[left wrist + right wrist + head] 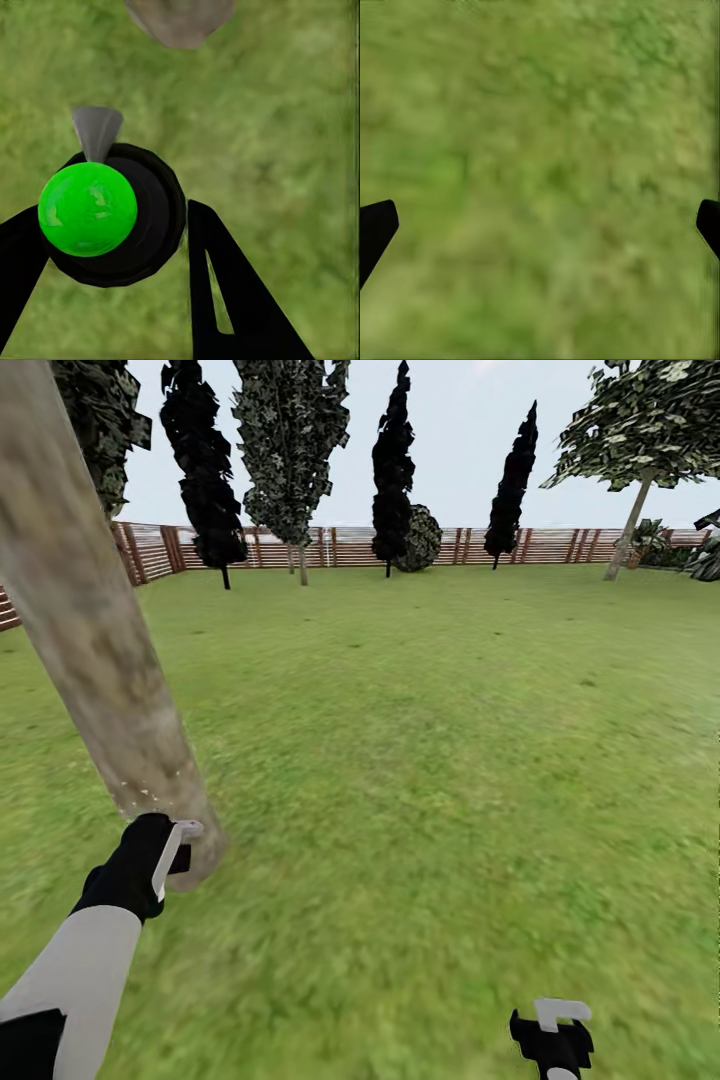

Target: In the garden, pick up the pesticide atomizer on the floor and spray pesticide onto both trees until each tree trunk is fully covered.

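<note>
A thick, mottled grey-brown tree trunk (90,620) leans across the left of the head view, with small white specks near its base. My left gripper (172,857) hovers right beside that base, low over the grass. In the left wrist view my left gripper (112,214) is shut on the pesticide atomizer (112,217), a round black body with a bright green cap and a grey nozzle pointing toward the trunk's foot (180,19). A second tree (632,510) stands far right by the fence. Low at the front right, my right gripper (555,1032) hangs open over the lawn (540,150).
Open green lawn (430,740) stretches ahead to a reddish-brown slat fence (340,547). Several narrow black cone-shaped trees (392,460) and a leafy dark tree (290,440) stand along the fence.
</note>
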